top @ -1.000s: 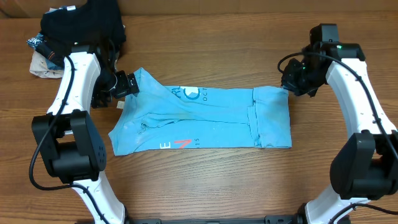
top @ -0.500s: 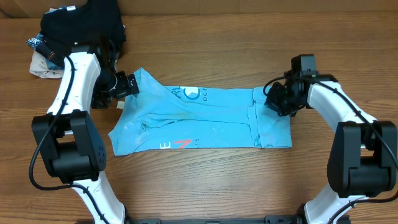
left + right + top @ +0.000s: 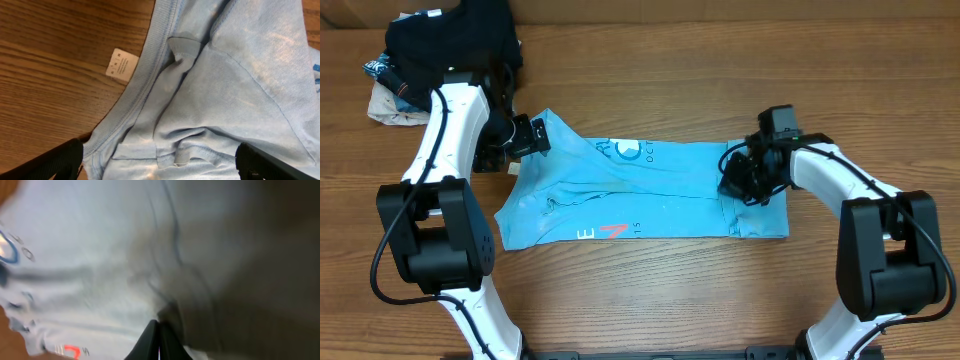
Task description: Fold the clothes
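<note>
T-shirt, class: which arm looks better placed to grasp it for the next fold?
Probably left: the left gripper has open jaws straddling the T-shirt collar, ready to pinch. The right gripper is shut over the other end.

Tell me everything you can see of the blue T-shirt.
Light sky-blue, soft-looking cotton, the T-shirt lies flat on the wooden table, folded into a wrinkled band. Blue print sits near its far edge, red and white lettering near the front edge. Its ribbed collar and a small white label are at the left end, by the open left gripper. The shut right gripper is at its right end; a grip is unclear.
</note>
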You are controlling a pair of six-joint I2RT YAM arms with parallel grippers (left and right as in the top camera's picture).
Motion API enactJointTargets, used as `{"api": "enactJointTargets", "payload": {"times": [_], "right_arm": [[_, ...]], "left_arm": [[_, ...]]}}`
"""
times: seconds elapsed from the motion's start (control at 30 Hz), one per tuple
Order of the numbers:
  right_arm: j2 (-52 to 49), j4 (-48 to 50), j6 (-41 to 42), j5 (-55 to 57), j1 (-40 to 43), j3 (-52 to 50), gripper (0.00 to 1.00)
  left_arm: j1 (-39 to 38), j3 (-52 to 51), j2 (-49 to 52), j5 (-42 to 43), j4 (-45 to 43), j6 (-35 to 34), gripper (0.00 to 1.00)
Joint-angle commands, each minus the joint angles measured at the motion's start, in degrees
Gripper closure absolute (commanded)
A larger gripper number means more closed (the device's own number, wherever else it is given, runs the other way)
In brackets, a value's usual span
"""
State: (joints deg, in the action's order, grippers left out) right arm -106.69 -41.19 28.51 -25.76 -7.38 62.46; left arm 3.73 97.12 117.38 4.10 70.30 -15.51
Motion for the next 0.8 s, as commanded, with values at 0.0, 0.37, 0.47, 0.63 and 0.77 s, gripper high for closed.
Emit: {"api": "enactJointTargets", "payload": {"times": [0.0, 0.37, 0.47, 0.63, 0.77], "right_arm": [[0.8, -3.1, 0.5, -0.5, 0.6, 1.0, 0.96], [7.1, 3.3, 0.3, 7.7, 4.7, 6.8, 0.82], [6.1, 4.6, 0.3, 10.5, 5.7, 6.8, 0.81], [1.9, 5.2, 0.3, 11.2, 6.1, 6.6, 0.81], [-2.1, 5.0, 0.8, 11.1, 6.0, 6.2, 0.82]], "left_arm": [[-0.2, 0.5, 0.3, 0.4, -0.1, -0.3, 0.00], [-0.2, 0.5, 0.3, 0.4, -0.1, -0.3, 0.00], [-0.2, 0.5, 0.3, 0.4, -0.2, -0.3, 0.00], [-0.4, 0.5, 0.3, 0.4, -0.3, -0.3, 0.00], [-0.5, 0.5, 0.3, 0.4, -0.3, -0.3, 0.00]]}}
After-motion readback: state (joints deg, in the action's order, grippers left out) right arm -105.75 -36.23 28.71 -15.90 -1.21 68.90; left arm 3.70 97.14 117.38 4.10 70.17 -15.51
